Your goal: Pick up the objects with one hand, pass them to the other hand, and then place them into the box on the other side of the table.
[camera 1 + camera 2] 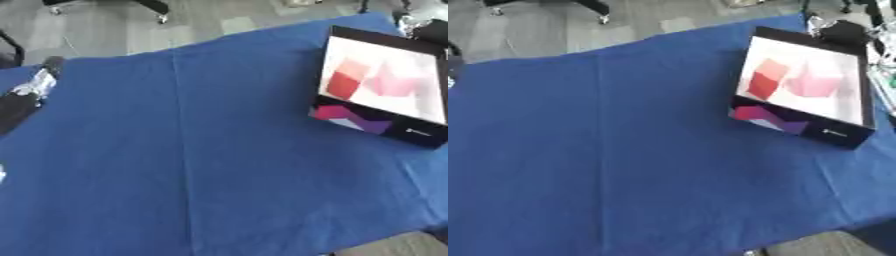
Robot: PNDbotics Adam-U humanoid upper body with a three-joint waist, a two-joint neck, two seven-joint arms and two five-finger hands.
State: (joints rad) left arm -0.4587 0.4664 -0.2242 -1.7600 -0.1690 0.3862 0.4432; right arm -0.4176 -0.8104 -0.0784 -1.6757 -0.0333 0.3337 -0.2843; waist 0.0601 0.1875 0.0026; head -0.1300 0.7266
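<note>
The blue-clothed table (219, 165) lies mostly bare. The box (859, 75) sits askew near its right edge. Left hand (35, 85) at left edge; finger state unclear.

black-and-silver left arm (26, 95): cut by left edge, hand visible | black open box with white lining (864, 125): right side cropped in left eye view | red block (765, 79) and pink shape (814, 82) inside: blurred, form unclear | dark object (846, 31) behind box: unidentifiable
</note>
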